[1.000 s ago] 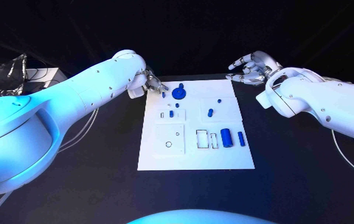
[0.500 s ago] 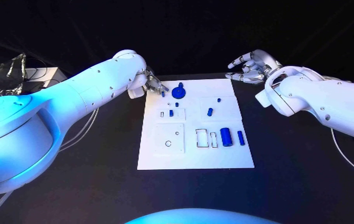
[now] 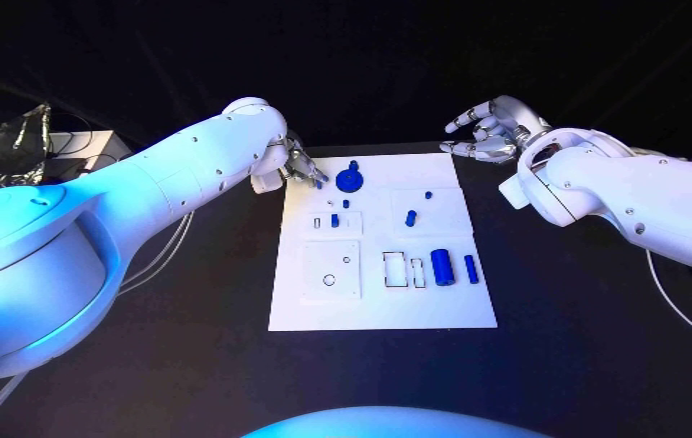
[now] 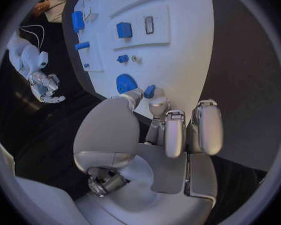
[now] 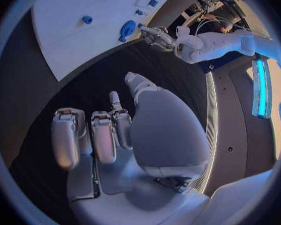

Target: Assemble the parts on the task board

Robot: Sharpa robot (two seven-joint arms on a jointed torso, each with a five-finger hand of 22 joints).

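Observation:
The white task board [image 3: 382,303] lies in the middle of the black table. On it are a round blue knob [image 3: 349,182], small blue pegs [image 3: 411,219] [image 3: 335,222], a thick blue cylinder [image 3: 443,268] and a thinner one [image 3: 470,269]. My left hand [image 3: 299,165] is at the board's far left corner. In the left wrist view its thumb and a finger are open around a small blue peg [image 4: 149,91] beside the knob [image 4: 125,82]. My right hand [image 3: 488,130] hovers beyond the board's far right corner, fingers apart and holding nothing; its palm [image 5: 115,130] faces the dark table.
White outlined recesses [image 3: 394,270] sit on the near half of the board. A silver object with cables [image 3: 36,138] lies off the table's left side. Bare black table [image 3: 577,338] surrounds the board.
The right hand has stayed near the board's far right corner. The left hand stays at the far left corner, its fingers at the small peg.

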